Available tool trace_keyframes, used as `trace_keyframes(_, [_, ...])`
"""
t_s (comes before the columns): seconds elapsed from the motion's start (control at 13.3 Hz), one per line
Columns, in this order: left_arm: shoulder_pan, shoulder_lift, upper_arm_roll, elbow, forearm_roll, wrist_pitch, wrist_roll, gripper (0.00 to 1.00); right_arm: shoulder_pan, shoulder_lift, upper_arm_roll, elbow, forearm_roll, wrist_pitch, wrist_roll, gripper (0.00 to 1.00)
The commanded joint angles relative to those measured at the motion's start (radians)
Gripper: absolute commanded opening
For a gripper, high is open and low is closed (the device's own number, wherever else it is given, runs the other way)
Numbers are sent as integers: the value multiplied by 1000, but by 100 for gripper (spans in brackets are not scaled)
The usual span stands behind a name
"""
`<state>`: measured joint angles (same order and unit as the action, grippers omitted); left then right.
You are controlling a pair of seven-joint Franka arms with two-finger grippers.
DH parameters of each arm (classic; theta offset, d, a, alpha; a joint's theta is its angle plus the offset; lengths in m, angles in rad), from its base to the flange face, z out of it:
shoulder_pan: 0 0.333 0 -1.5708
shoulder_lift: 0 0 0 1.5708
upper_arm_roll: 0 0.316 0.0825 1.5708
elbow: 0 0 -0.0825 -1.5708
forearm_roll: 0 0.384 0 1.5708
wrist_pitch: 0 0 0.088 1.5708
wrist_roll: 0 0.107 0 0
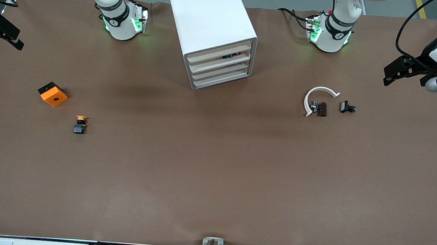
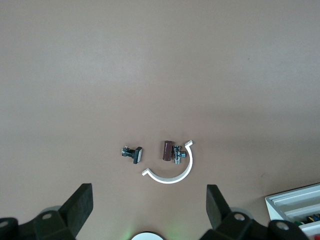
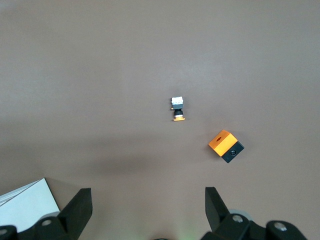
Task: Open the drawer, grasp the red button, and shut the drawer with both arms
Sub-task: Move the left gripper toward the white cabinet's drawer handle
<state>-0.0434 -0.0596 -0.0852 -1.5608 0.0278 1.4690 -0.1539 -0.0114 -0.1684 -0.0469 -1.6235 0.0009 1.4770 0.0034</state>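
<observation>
Nearest the front camera, toward the right arm's end of the table [image 1: 214, 183], a yellow-capped button [image 1: 80, 124] lies on its side. A little farther off sits an orange box [image 1: 53, 94] with a hole in its top. Toward the left arm's end, a white curved piece [image 1: 317, 95] partly rings a brown part [image 1: 322, 109] with a metal bit too small to name. A small black part [image 1: 347, 107] lies just beside them. Farther still, between the arms' bases, stands a white cabinet [image 1: 210, 18] with stacked drawers [image 1: 222, 67]. The button [image 1: 229, 56] shows only as a dark shape with a speck of red in an upper drawer, mostly hidden, so its form cannot be confirmed. In the left wrist view, a cut-off corner of the cabinet shows small coloured bits inside a drawer. The left claw [image 2: 150, 187] hangs over the left arm's end of the table with its fingers spread wide. The right claw [image 3: 147, 190] hangs over the right arm's end, its fingers also wide apart. Both grip nothing and are well apart from the cabinet and the button. Both arms run out of the front view above their bases.
</observation>
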Motion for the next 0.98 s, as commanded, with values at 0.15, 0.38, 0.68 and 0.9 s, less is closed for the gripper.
trace_keyframes(0.15, [3, 38, 4, 24, 1, -19, 13, 100, -16, -33, 10, -32, 10, 5, -13, 100])
trace_keyframes(0.38, [-1, 112, 4, 105, 53, -21, 13, 100, -16, -33, 10, -32, 10, 3, -13, 100])
trace_keyframes(0.68, [-13, 200, 2, 96, 52, -16, -7, 100, -16, -33, 10, -32, 10, 5, -13, 100])
trace_keyframes(0.9, [-26, 282, -11, 93, 37, -18, -187, 100, -18, -31, 9, -30, 10, 3, -13, 100])
